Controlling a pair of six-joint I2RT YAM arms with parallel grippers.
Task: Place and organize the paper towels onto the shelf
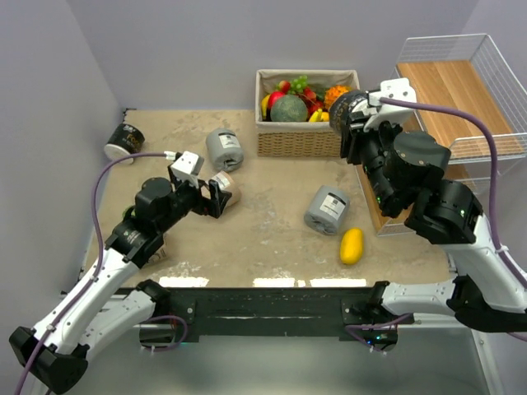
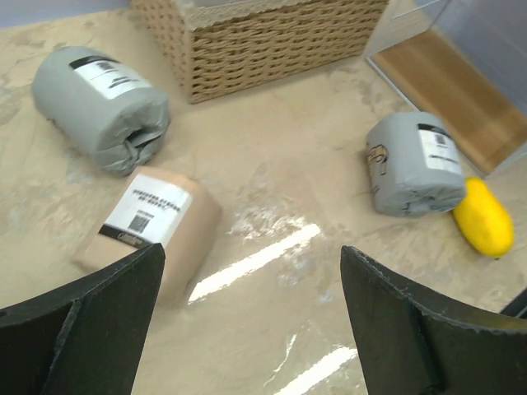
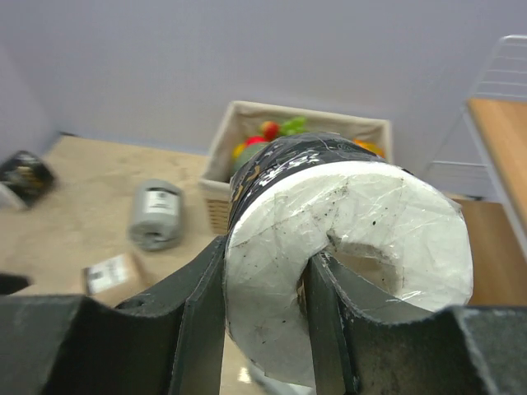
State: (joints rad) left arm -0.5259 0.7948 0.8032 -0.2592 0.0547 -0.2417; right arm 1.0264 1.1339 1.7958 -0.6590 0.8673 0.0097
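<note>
Matt paper-wrapped rolls, woven wicker basket — glossy mottled table, wire-and-wood shelf.

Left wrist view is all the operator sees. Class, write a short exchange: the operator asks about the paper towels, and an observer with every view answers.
Operator: I see a tan roll, a left grey roll and a right grey roll. Any others?
Observer: Yes, a black roll lies at the table's far left, near the wall.
Operator: What is the right arm doing?
Observer: The right jaws hold a black-wrapped roll above the table, between the wicker basket and the shelf.
</note>
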